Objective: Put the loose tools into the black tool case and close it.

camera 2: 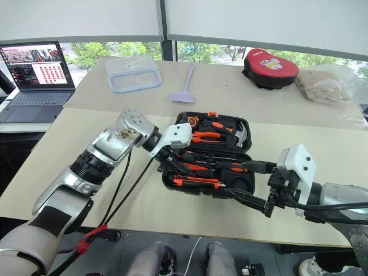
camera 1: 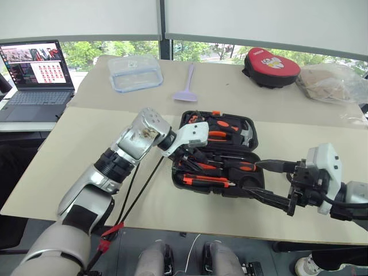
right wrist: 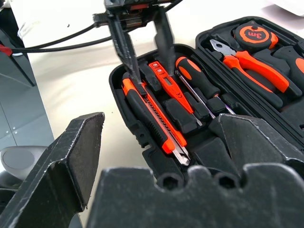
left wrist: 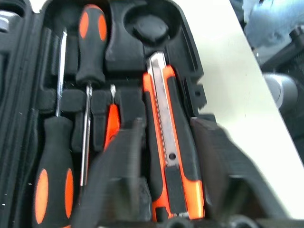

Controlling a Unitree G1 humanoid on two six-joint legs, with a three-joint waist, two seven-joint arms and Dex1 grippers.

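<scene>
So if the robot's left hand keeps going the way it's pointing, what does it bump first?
Probably the utility knife in the tool case; the left hand points down right over it.

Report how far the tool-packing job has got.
Done: the utility knife and the screwdrivers lie in their slots in the black tool case; no loose tools are visible on the table. In hand: the left gripper hovers over the knife, its fingers straddling it; whether it grips is unclear. Left: the case lies open, so the lid must be closed. The right gripper waits open beside the case.
</scene>
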